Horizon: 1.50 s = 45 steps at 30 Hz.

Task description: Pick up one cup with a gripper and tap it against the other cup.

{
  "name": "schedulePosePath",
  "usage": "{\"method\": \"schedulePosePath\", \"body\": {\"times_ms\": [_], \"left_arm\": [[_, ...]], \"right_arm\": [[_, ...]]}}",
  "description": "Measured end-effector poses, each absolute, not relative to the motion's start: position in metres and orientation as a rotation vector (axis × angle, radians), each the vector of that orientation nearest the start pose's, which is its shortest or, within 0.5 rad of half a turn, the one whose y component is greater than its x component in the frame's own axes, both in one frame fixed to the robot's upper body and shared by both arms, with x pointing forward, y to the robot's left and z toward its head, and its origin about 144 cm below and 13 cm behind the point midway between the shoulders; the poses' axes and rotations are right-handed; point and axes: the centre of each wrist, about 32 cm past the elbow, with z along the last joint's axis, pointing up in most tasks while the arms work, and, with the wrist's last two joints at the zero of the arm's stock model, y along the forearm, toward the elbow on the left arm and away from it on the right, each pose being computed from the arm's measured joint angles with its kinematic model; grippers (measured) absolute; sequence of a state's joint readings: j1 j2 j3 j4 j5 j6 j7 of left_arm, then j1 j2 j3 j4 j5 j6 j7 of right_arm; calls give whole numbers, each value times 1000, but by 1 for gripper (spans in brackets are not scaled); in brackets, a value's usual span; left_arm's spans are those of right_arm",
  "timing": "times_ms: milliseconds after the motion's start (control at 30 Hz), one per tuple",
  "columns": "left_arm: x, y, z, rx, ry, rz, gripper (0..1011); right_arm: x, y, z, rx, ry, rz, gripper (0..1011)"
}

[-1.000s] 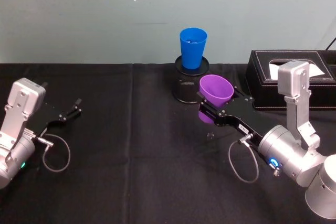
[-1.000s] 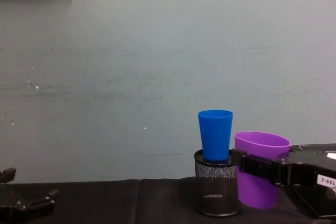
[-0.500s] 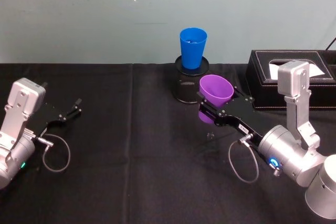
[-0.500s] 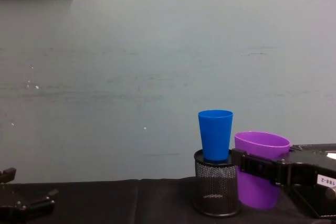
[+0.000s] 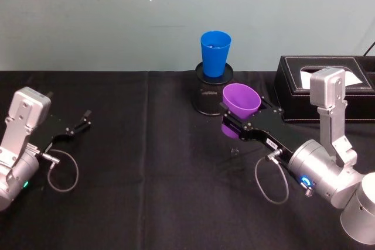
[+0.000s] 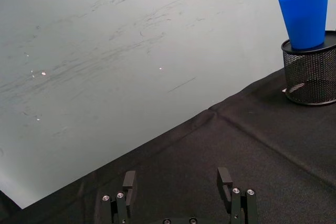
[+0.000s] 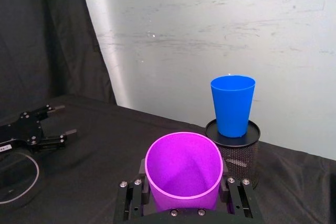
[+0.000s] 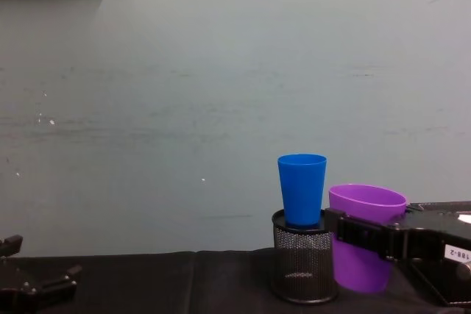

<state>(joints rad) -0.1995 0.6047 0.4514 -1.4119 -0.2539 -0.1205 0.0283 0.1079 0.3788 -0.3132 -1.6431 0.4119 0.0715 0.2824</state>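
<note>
Cups at the ready: your right end effector (image 5: 242, 111) pinches the purple cup (image 5: 241, 100) just below its rim, one finger on each side. The cup is upright, mouth up, and looks to be just clear of the desk (image 5: 146, 174).

The blue cup (image 5: 215, 52) stands upright on top of the mesh pen holder (image 5: 206, 99). That puts it ahead of the purple cup, to its left, and higher. In the chest view the purple rim sits level with the blue cup's lower part, and the purple body is alongside the holder.

Judged from this, your tap needs a lift as well as a push forward and left. A level push would likely hit the holder first.

Your right arm is much the nearer one. The left end effector (image 5: 79, 124) rests far off at the desk's left, fingers spread and holding nothing.
</note>
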Motion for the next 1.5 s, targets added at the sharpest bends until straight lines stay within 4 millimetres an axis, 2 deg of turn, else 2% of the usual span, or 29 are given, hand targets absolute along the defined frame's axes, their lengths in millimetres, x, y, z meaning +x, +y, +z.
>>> {"method": "schedulePosePath", "body": {"times_ms": [1500], "left_arm": [[489, 310, 1140, 304, -285, 1248, 1000]], "right_arm": [[473, -235, 1182, 2, 25, -969, 719]]}}
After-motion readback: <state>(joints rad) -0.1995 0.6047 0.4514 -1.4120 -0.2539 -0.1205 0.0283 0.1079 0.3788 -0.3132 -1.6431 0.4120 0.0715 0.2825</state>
